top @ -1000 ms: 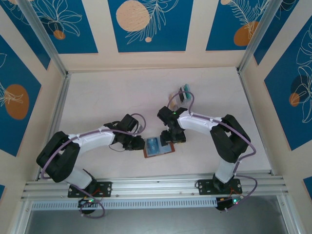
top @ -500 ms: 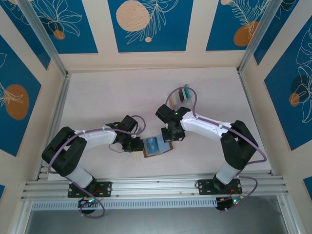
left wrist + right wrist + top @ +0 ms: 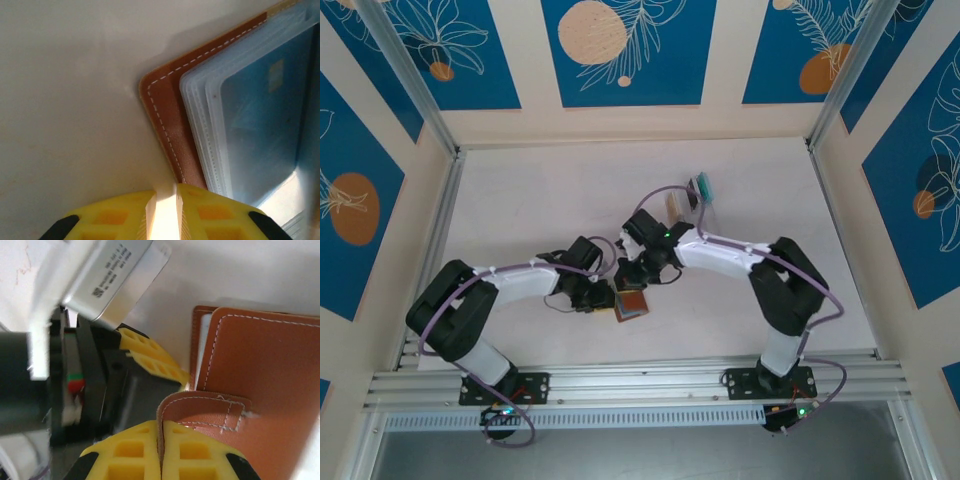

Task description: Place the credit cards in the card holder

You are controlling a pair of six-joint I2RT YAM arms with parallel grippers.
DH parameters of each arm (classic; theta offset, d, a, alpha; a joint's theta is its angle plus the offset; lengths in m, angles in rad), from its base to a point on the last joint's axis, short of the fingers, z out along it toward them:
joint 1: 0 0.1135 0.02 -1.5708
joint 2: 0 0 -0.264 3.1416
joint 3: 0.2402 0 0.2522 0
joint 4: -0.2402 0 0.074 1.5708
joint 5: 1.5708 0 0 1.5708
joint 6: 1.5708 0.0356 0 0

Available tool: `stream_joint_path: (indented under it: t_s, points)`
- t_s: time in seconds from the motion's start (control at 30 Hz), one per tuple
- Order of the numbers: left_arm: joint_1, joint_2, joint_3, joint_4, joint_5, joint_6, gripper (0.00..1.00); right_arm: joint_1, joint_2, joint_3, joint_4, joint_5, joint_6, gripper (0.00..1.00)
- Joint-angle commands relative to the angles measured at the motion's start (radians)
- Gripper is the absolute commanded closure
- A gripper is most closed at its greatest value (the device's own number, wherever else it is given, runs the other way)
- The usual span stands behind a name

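Card holder (image 3: pixel 260 365): stitched brown leather, rounded corners

The card holder (image 3: pixel 260 365) is made of brown leather, matt and finely grained, edged with pale stitching. Its inner pockets (image 3: pixel 200 135) are formed of translucent, glossy plastic, through which a smooth blue card (image 3: pixel 260 130) is seen. The left claw (image 3: pixel 165 192) and the right claw (image 3: pixel 161 437) are moulded in matt yellow plastic. The surface (image 3: pixel 60 100) is finished smooth and pale.

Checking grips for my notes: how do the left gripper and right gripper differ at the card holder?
The right gripper's fingers are fully shut on the card holder's snap tab; the left gripper's fingers stand a sliver apart at the holder's stitched side edge, grip unclear. Both have yellow fingers.
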Motion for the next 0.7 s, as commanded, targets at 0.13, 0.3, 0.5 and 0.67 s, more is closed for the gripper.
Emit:
stream_joint_path:
  t_s: [0.13,0.3,0.5,0.67]
  points:
    - [0.022,-0.094,-0.103,0.058,-0.053,-0.060,0.80,0.011,0.107,-0.007,0.110,-0.102,0.077,0.98]
    - [0.045,-0.288,-0.156,-0.065,-0.102,-0.064,0.78,0.030,0.099,0.038,0.029,-0.086,0.028,0.59]
    - [0.117,-0.455,-0.147,-0.218,-0.102,-0.030,0.77,0.017,0.031,0.111,-0.133,-0.112,-0.039,0.40]
    - [0.141,-0.511,-0.049,-0.333,-0.116,0.012,0.76,-0.031,-0.067,0.094,-0.204,-0.165,-0.083,0.27]
